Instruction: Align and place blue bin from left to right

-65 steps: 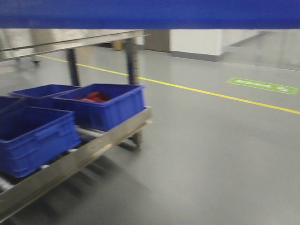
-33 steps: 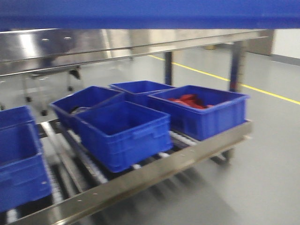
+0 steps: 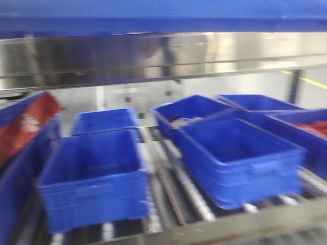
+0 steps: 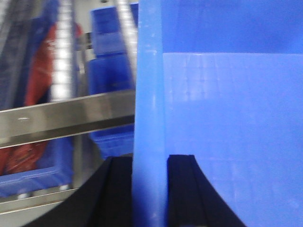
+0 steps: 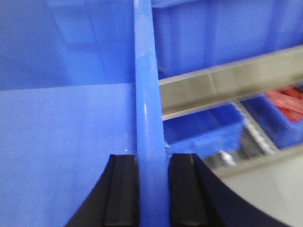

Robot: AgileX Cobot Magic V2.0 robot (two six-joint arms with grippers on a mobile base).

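Bin gripped by both arms, placement yet to come

The blue bin is off the rack, held up in front of the robot. In the front view only its edge shows, as a bright band across the top of the frame. In the left wrist view, the left gripper is clamped on one upright wall of the bin, with a black finger on each side of the thick, rounded rim. The right gripper pinches another wall of the bin the same way. Pick-up looks done. Setting the bin down and lining it up in the row is left to do.

Below stands a steel rack with a brushed, reflective beam. It carries several darker blue bins on pale rollers. These bins are rectangular and open-topped, and one at far left holds red contents. Blur hides finer detail, and no free slot can be made out.

The held bin is smooth, glossy moulded plastic with flat walls. It looks rigid enough to keep its shape under a two-sided grip.
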